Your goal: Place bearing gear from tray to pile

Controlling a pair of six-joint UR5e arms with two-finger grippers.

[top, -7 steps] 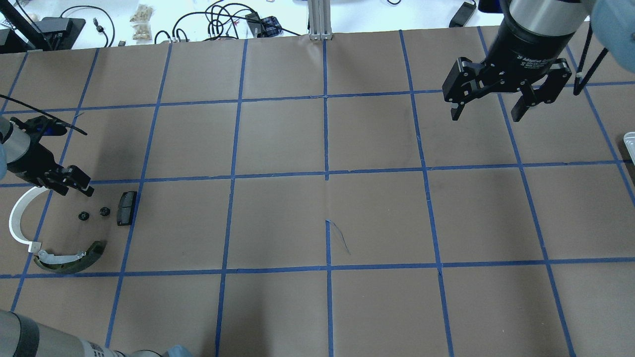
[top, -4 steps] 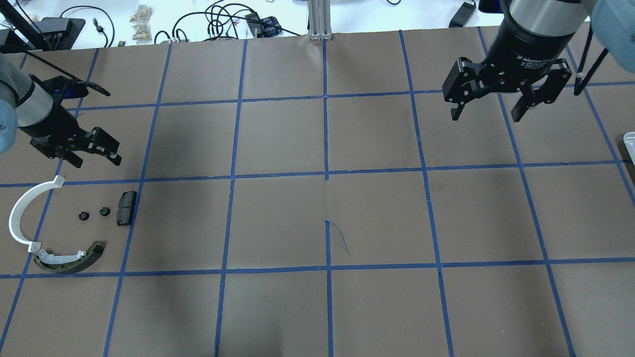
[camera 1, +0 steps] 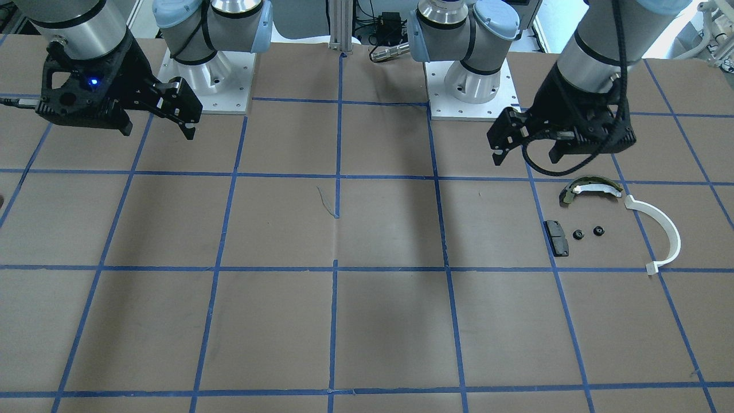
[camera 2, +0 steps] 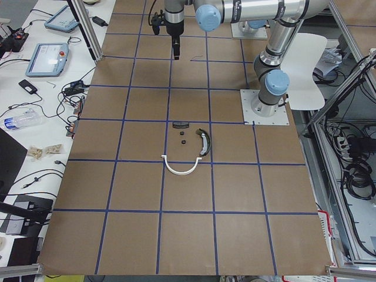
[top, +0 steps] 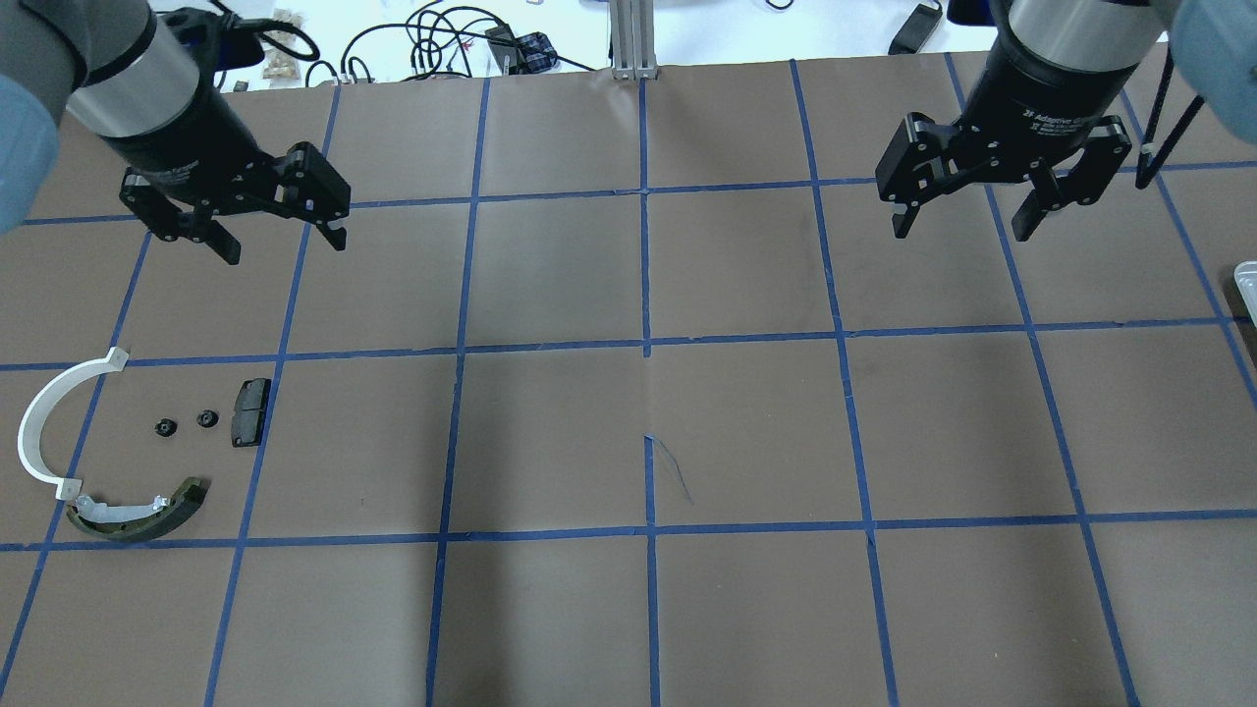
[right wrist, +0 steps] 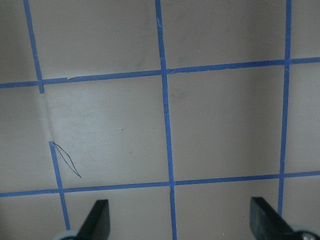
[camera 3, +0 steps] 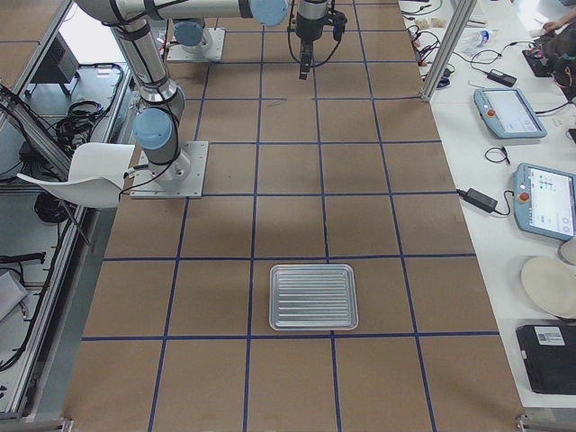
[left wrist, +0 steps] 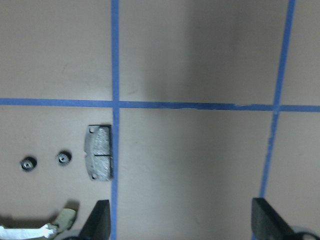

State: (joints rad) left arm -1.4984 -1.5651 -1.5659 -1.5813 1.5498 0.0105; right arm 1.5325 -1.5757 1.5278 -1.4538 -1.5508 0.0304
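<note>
Gears (top: 206,419) sit in the pile (top: 165,427), tray (camera 3: 313,297) looks bare, left gripper (top: 285,245) and right gripper (top: 962,234) both open and empty, so I'd keep high, clear of those parts.

Right gripper (top: 962,234): white print on the black housing just above the fingers, partly legible: "2F Adaptive G…". Smaller lines beneath unreadable. Left gripper (top: 287,249): housing print too faint to read.
</note>
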